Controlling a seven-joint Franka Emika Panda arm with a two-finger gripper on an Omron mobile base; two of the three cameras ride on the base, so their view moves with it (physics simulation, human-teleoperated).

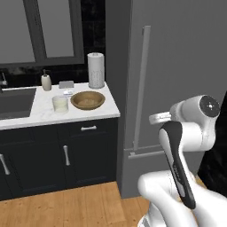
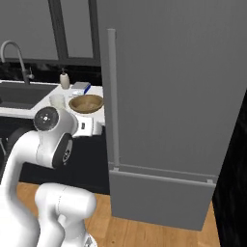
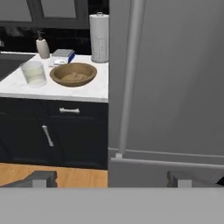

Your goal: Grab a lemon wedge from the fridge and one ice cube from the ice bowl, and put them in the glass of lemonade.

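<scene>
We are looking at a rendered kitchen with a pale marbled worktop over dark cabinets, a wooden floor and a black backsplash. To its right, the tall flat grey fridge is standing with its door closed, its long vertical grey bar handle running down the left side of the door.

In the left base view we are seeing the tall white paper towel roll standing at the back of the worktop; the right base view is hiding it behind the fridge edge, while showing a curved metal tap over the sink. The hand view is facing the fridge handle, with the end effector spread wide, its two dark fingertips standing far apart and holding nothing.

The wide, shallow, round brown wooden bowl is sitting near the worktop's right end; pale contents are showing inside, too blurred for us to make out. Just left of it, the short clear tumbler is holding pale yellowish-white liquid. A small beige soap bottle is standing behind them.
</scene>
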